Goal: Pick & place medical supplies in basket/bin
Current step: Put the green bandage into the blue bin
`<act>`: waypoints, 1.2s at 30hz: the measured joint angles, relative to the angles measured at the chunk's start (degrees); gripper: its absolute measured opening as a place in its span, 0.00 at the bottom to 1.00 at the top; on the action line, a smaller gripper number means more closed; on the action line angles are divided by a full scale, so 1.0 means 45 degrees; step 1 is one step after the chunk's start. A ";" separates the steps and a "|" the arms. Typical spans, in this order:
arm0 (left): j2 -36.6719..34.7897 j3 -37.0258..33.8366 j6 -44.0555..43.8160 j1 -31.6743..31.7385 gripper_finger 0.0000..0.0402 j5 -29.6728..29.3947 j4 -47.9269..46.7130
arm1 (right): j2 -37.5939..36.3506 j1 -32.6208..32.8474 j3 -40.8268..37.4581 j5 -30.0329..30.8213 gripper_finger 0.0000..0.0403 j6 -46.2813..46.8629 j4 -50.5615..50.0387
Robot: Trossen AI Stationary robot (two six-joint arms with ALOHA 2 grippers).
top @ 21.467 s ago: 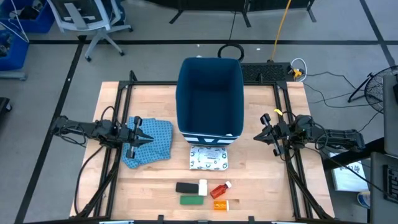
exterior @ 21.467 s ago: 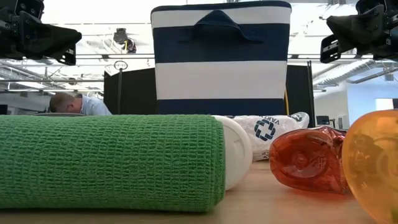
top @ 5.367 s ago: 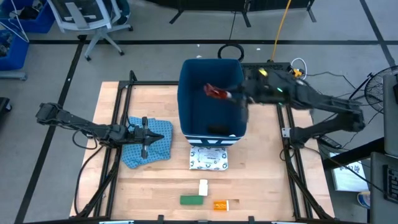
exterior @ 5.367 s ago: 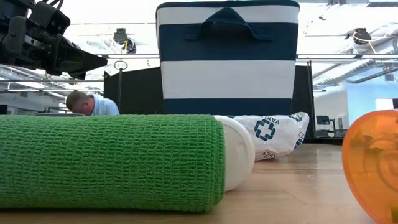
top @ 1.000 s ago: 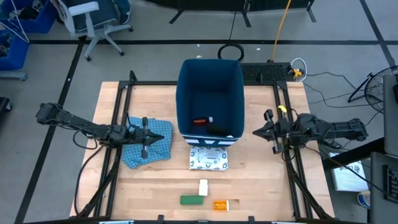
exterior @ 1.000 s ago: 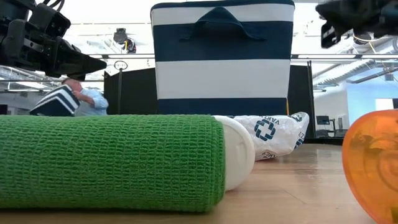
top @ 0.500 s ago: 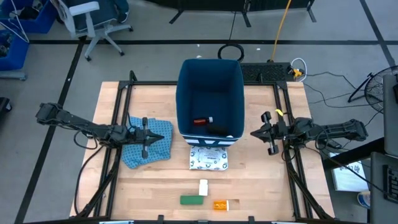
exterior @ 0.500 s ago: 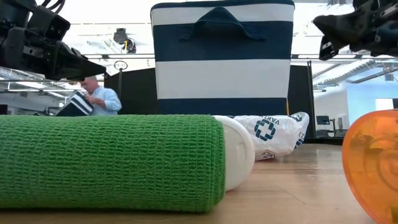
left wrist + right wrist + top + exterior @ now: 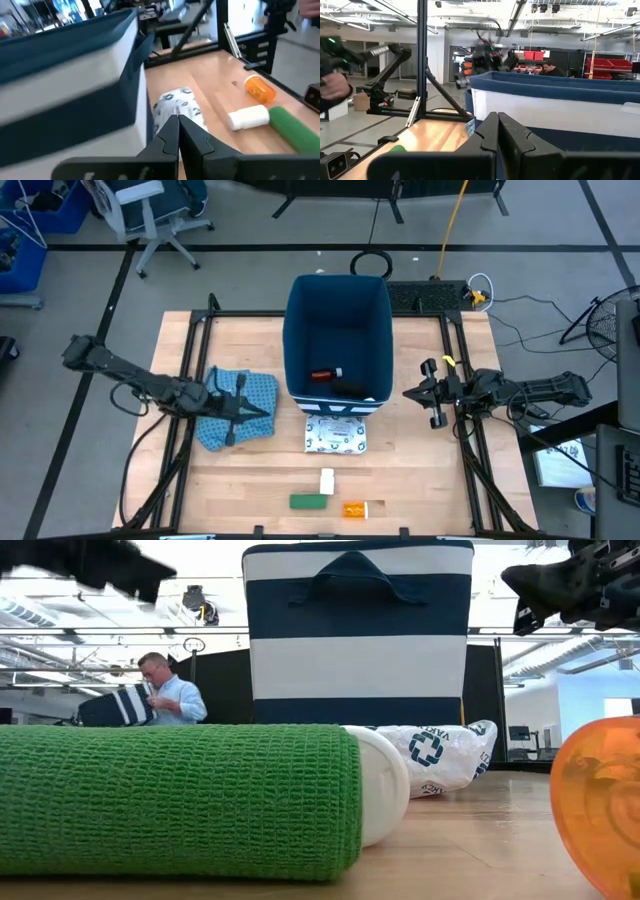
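The dark-blue bin (image 9: 337,320), white-striped on its outside (image 9: 357,635), stands at the table's far middle. Inside it, on the bottom, lie the red bottle (image 9: 325,375) and the black block (image 9: 347,388). The white patterned packet (image 9: 335,433) lies flat just in front of the bin. Near the front edge lie the white bottle (image 9: 327,480), green bar (image 9: 309,501) and orange bottle (image 9: 354,508). My left gripper (image 9: 240,415) hovers shut over the blue cloth, left of the bin; its wrist view shows the shut gripper (image 9: 178,132). My right gripper (image 9: 425,393) hovers shut right of the bin, and its wrist view shows it shut too (image 9: 497,130).
The blue patterned cloth (image 9: 240,408) lies crumpled left of the bin, under my left gripper. Black frame rails (image 9: 195,380) run along both table sides. Bare wood (image 9: 420,470) shows between packet and right rail. A person (image 9: 165,690) sits in the room behind the table.
My left gripper has swung over the cloth, turning to point toward the table's near right; it shows blurred in the low view. My right gripper has drifted slightly toward the bin and risen a little, staying shut. The red bottle and black block have moved from the front edge into the bin; the other supplies have stayed put.
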 joint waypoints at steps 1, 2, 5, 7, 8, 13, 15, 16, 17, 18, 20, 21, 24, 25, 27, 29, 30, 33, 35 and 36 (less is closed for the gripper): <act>0.0530 0.0788 -0.0169 -0.0330 0.01 -0.0387 -0.0575 | 0.0000 0.0000 -0.0002 0.0005 0.00 -0.0001 0.0000; 0.1104 0.1573 -0.0284 -0.0651 0.01 -0.0767 -0.1158 | 0.0000 0.0000 -0.0002 0.0010 0.00 -0.0001 0.0000; 0.3001 0.3734 -0.0927 -0.1621 0.01 -0.1740 -0.2920 | 0.0000 0.0000 -0.0002 -0.0005 0.00 0.0011 0.0002; 0.4339 0.5007 -0.1492 -0.2174 0.01 -0.2191 -0.3662 | 0.0000 0.0001 -0.0006 -0.0010 0.00 0.0019 -0.0001; 0.5022 0.5581 -0.1803 -0.2460 0.01 -0.2361 -0.3790 | 0.0000 0.0000 -0.0006 -0.0010 0.00 0.0019 -0.0005; 0.8214 0.8316 -0.3743 -0.3723 0.04 -0.2684 -0.4918 | 0.0004 0.0000 -0.0016 -0.0015 0.00 0.0019 -0.0010; 0.9319 0.9425 -0.4326 -0.4215 0.06 -0.2680 -0.5682 | 0.0000 0.0000 -0.0016 -0.0015 0.00 0.0009 -0.0010; 0.9860 1.0045 -0.4618 -0.4403 0.08 -0.2611 -0.6226 | 0.0005 0.0000 -0.0016 -0.0015 0.00 0.0008 -0.0007; 1.0361 1.0606 -0.4882 -0.4547 0.10 -0.2444 -0.6846 | 0.0004 0.0002 -0.0016 -0.0015 0.00 0.0004 0.0000; 1.0893 1.1247 -0.5194 -0.4657 0.13 -0.2208 -0.7643 | 0.0000 0.0000 -0.0016 -0.0015 0.00 0.0004 0.0005; 1.1760 1.2336 -0.6116 -0.4728 0.20 -0.1897 -0.8752 | 0.0005 0.0000 -0.0016 -0.0015 0.00 0.0049 -0.0007; 1.2154 1.2864 -0.6606 -0.4719 0.24 -0.1656 -0.9087 | 0.0002 0.0000 -0.0016 -0.0015 0.00 0.0093 -0.0007; 1.3200 1.3960 -0.7523 -0.4633 0.39 -0.0975 -0.9601 | 0.0001 0.0000 -0.0021 -0.0015 0.00 0.0293 -0.0046; 1.3541 1.4196 -0.7759 -0.4577 0.43 -0.0810 -0.9675 | 0.0000 0.0000 -0.0021 -0.0015 0.00 0.0350 -0.0046; 1.4099 1.4473 -0.8164 -0.4471 0.53 -0.0366 -0.9676 | 0.0005 0.0000 -0.0021 -0.0015 0.00 0.0368 -0.0053; 1.4472 1.4534 -0.8474 -0.4335 0.61 -0.0013 -0.9528 | 0.0027 0.0000 -0.0021 -0.0019 0.00 0.0441 -0.0053; 1.4655 1.4535 -0.8603 -0.4292 0.65 0.0125 -0.9506 | 0.0039 0.0000 -0.0021 -0.0015 0.00 0.0475 -0.0053; 1.5268 1.4535 -0.8827 -0.4128 0.73 0.0285 -0.9534 | 0.0065 0.0002 -0.0021 0.0000 0.00 0.0507 -0.0044; 1.5612 1.4535 -0.8888 -0.4071 0.77 0.0474 -0.9509 | 0.0086 0.0005 -0.0021 0.0005 0.00 0.0500 -0.0021; 1.5755 1.4535 -0.8899 -0.4036 0.79 0.0604 -0.9450 | 0.0100 0.0001 -0.0021 0.0010 0.00 0.0500 -0.0015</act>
